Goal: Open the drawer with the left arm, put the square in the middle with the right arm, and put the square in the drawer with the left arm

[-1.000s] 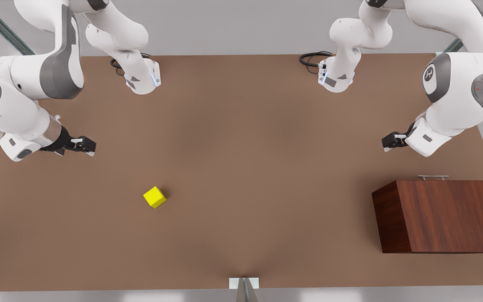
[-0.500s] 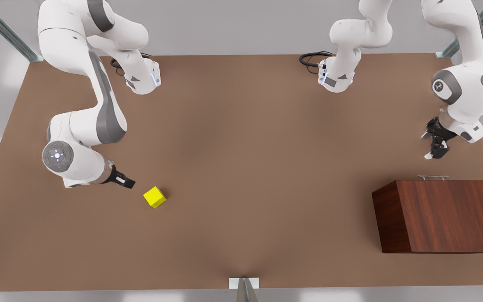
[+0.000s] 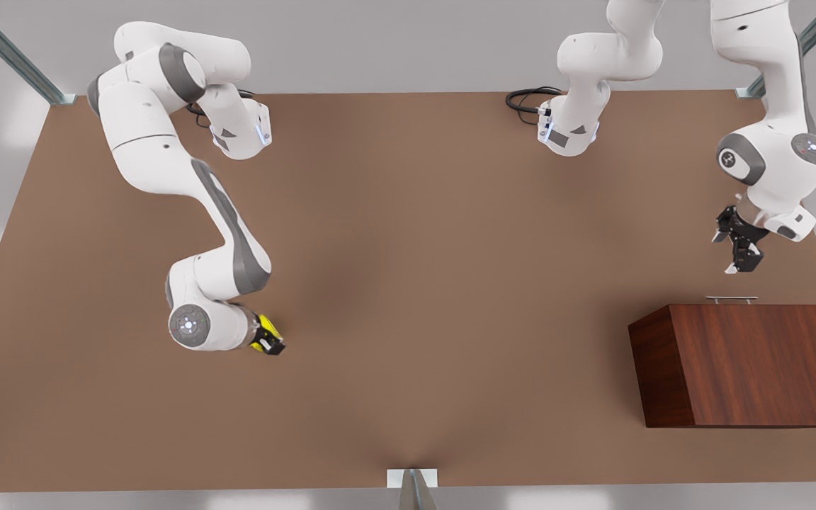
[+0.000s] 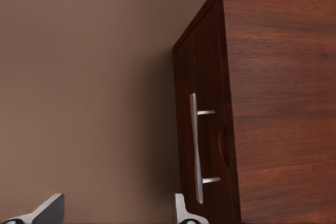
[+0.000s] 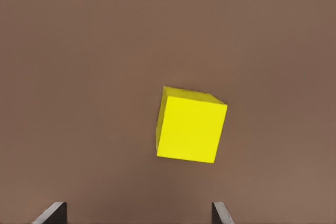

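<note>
The yellow square [image 3: 267, 331] [image 5: 189, 129] rests on the brown tabletop toward the front view's left. My right gripper [image 3: 269, 342] [image 5: 136, 214] hangs directly over it, open, its fingertips [image 5: 51, 212] wide apart and short of the cube's faces. The wood-grain cabinet [image 3: 748, 365] stands at the front view's right. Its drawer [image 4: 207, 77] is closed, and the silver bar handle [image 3: 732, 299] [image 4: 196, 148] faces the back of the table. My left gripper [image 3: 739, 256] [image 4: 115, 213] hovers open just behind the handle, apart from it.
Both arm bases stand at the table's back edge, with a coiled black cable [image 3: 527, 99] beside one. A small white bracket [image 3: 412, 478] sits at the front edge. The middle of the tabletop [image 3: 436, 283] is a bare brown stretch between the arms.
My right arm swung forward and down until its gripper came over the square. My left gripper turned to point at the handle and edged slightly closer to it.
</note>
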Robot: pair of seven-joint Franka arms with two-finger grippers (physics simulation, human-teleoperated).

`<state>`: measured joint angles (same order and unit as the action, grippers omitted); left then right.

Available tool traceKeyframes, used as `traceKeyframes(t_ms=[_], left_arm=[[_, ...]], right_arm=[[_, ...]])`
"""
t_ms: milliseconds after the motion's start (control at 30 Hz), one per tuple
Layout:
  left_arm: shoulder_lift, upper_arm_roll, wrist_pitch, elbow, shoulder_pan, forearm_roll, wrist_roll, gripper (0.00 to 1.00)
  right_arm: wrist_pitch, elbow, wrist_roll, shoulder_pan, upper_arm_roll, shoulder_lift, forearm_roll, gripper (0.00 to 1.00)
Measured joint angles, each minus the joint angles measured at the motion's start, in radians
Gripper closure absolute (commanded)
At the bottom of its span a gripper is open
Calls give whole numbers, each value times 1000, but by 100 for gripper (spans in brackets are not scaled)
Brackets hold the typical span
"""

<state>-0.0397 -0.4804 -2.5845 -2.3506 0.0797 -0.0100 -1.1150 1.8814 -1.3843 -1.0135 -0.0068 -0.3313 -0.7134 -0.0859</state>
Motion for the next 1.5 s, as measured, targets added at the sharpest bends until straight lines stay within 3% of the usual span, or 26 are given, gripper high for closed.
traceKeyframes(t_ms=[267,400,733,1167,1300,1400,1500], left_arm=[[80,2,-134,4,-16,0,-17,0],[127,5,-181,26,-53,-1,-16,0],[198,8,-253,48,-44,0,-17,0],[242,38,-273,74,-45,5,-17,0],[244,50,-263,73,-44,8,-18,0],[247,51,-255,70,-44,9,-19,0],[245,51,-228,67,-44,10,-19,0]], right_arm=[[84,-71,34,-39,2,-23,1,0],[266,-239,52,-64,2,40,38,0],[357,-340,46,-90,9,51,45,0],[401,-336,-19,-73,14,14,35,0],[427,-335,-17,-72,15,-2,19,6],[429,-331,-17,-71,15,-6,13,19],[484,-334,-22,-70,27,-12,11,19]])
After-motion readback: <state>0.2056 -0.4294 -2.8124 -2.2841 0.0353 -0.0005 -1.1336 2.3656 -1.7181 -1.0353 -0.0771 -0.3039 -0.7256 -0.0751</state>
